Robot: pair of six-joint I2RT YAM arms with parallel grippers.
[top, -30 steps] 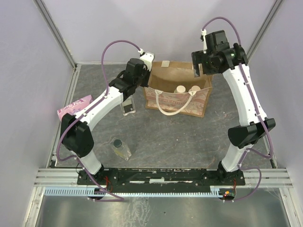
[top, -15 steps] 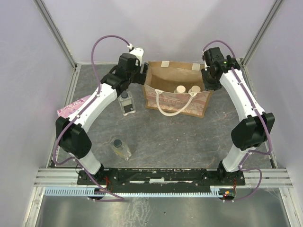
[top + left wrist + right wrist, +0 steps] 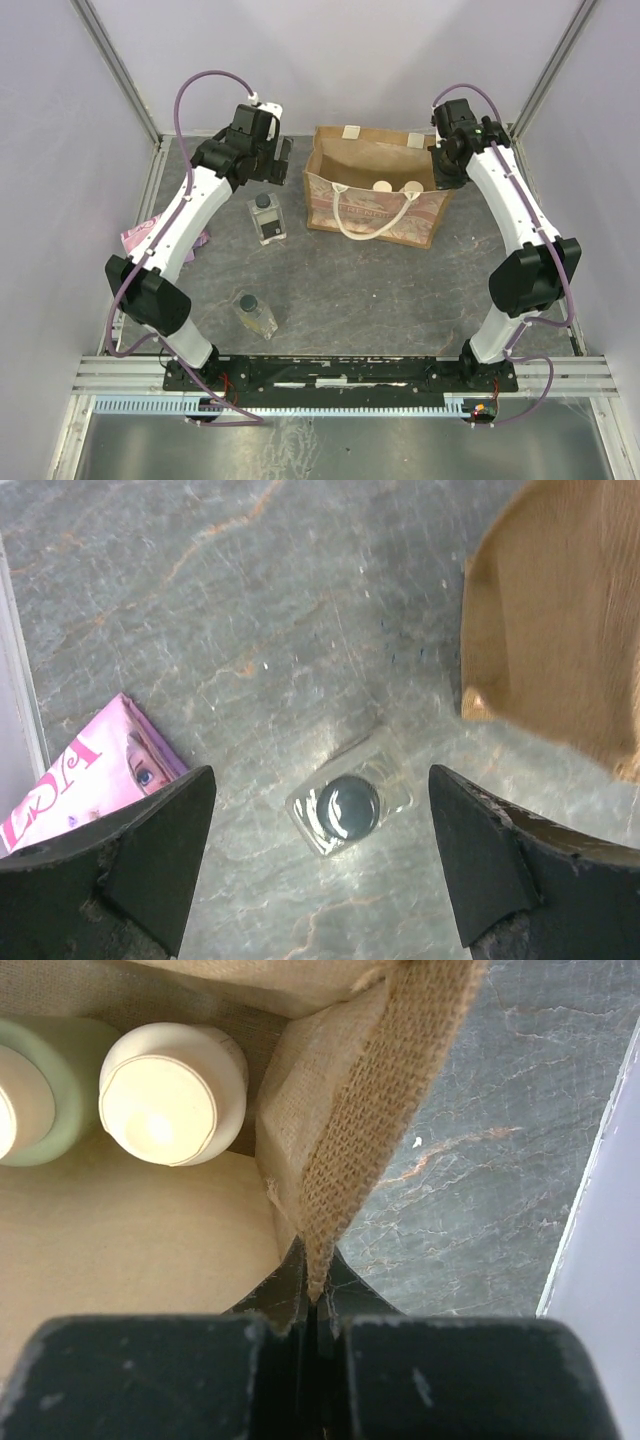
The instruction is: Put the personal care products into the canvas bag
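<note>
Two bottles out: an upright clear bottle (image 3: 265, 218) with a dark cap stands on the desk (image 3: 340, 290), just left of the canvas bag (image 3: 375, 205). A second clear bottle (image 3: 256, 314) stands nearer the arm bases, well apart from the bag.
Two bottles in: the cream bottle (image 3: 172, 1095) and the pale green bottle (image 3: 35, 1090) stand side by side inside, toward the pinched end.
Left gripper (image 3: 318, 785): spread wide and empty, hanging above the upright bottle with the cap roughly centred between the fingers.
Right gripper (image 3: 315, 1305): clamped tight on the bag's right rim, apparently to hold the mouth open.
Handling, bottle: probably rigid, light and smooth-sided, so it may slip or tip. Best taken across the flat sides below the cap.
Handling, bag: soft woven cloth, likely to sag if let go.
Left wrist view only: how the cap lines up with the fingers.
Right wrist view only: the weave caught in the jaws, which the overhead view hides behind the wrist.
Overhead view only: the second bottle and the whole layout.
</note>
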